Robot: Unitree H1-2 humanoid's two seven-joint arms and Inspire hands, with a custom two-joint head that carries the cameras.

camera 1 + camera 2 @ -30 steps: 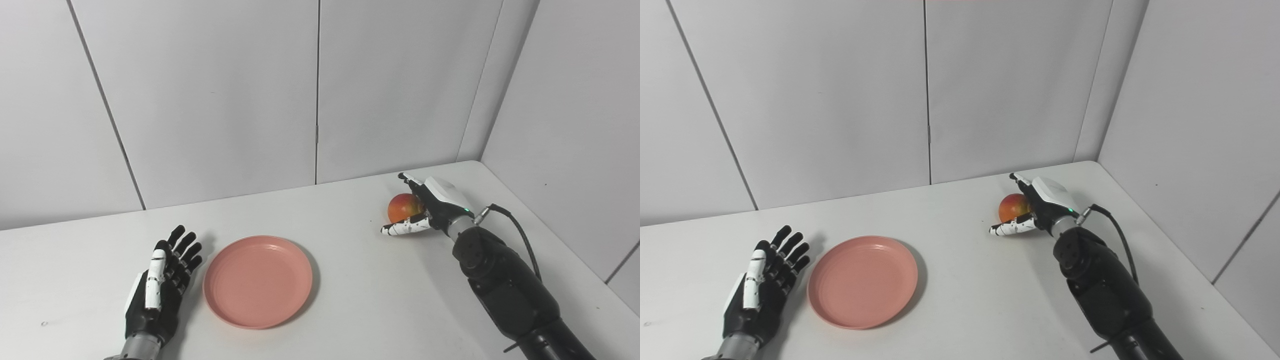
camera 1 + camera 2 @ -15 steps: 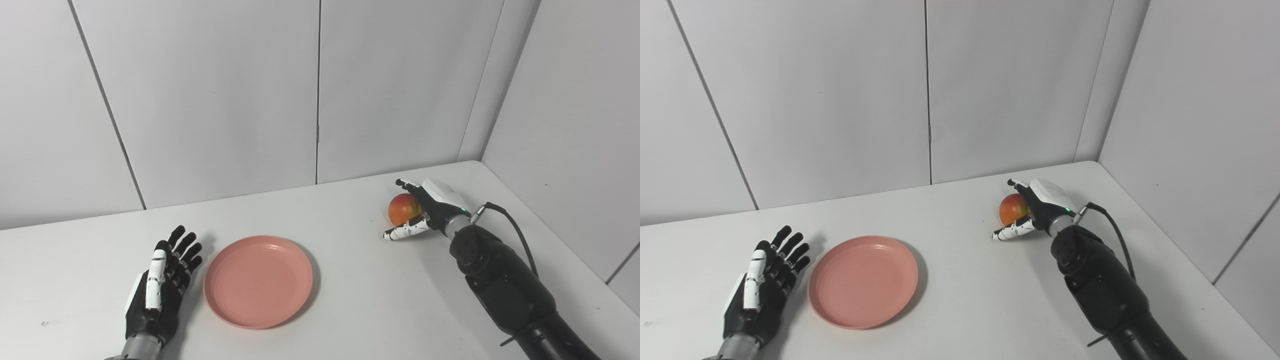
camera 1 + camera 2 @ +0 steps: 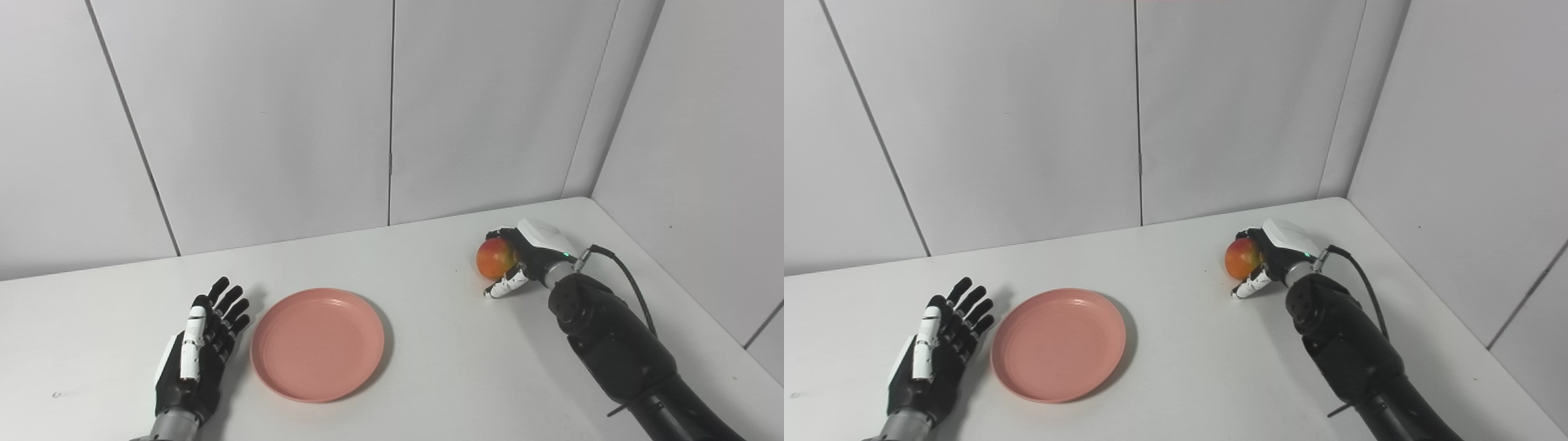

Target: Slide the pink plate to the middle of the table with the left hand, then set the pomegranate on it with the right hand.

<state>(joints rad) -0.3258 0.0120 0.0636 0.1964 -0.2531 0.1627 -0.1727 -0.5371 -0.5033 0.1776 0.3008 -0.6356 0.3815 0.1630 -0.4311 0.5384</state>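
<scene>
Right robot hand (image 3: pixel 531 257) curled around the pomegranate (image 3: pixel 493 258) near the far right of the white worktop (image 3: pixel 453 355), fingers over its top and far side, thumb under its near side; fruit low, whether touching the surface impossible to tell. Left robot hand (image 3: pixel 195 361) turned on edge, thumb up, fingers apart and straight, holding nothing, just beside the pink plate (image 3: pixel 318 345). Plate empty, left of centre, well apart from the pomegranate.
</scene>
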